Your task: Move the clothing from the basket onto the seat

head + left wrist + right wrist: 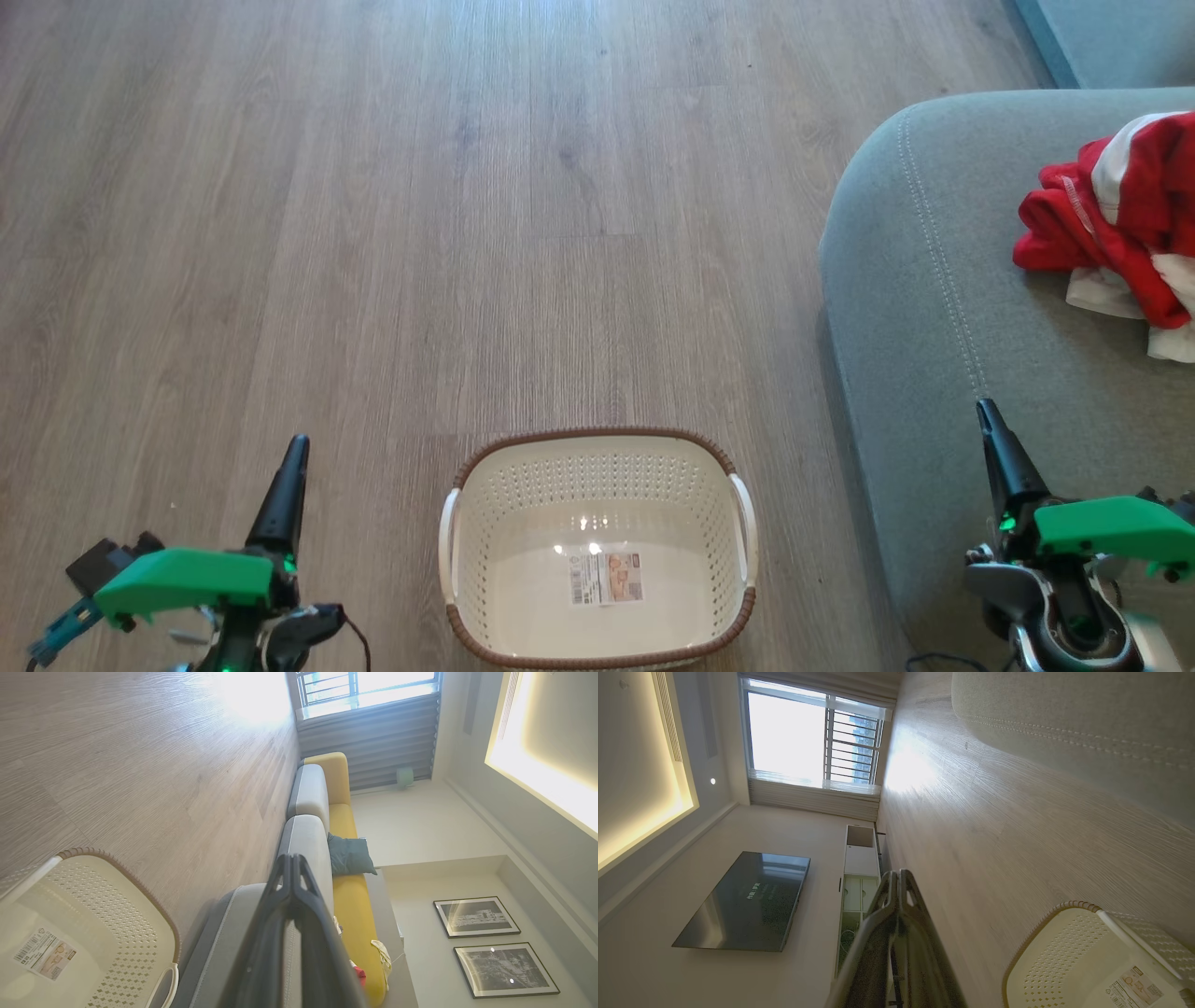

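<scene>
Head view: basket (597,433) on the floor (373,233), just its label (607,577) inside. Clothing (1120,210) bunched on the seat (934,327), well apart from basket. Left gripper (298,441) low left, right gripper (984,407) low right over seat edge, both fully closed, holding nothing. Left wrist view: fingers pressed together, empty, basket just beside seat. Right wrist view: fingers together, empty, basket lower right.

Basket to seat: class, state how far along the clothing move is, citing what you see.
Done: the red clothing lies on the seat; the basket holds just its label. In hand: nothing, the left claw and right claw are shut and empty either side of the basket. Left: apparently nothing.
</scene>
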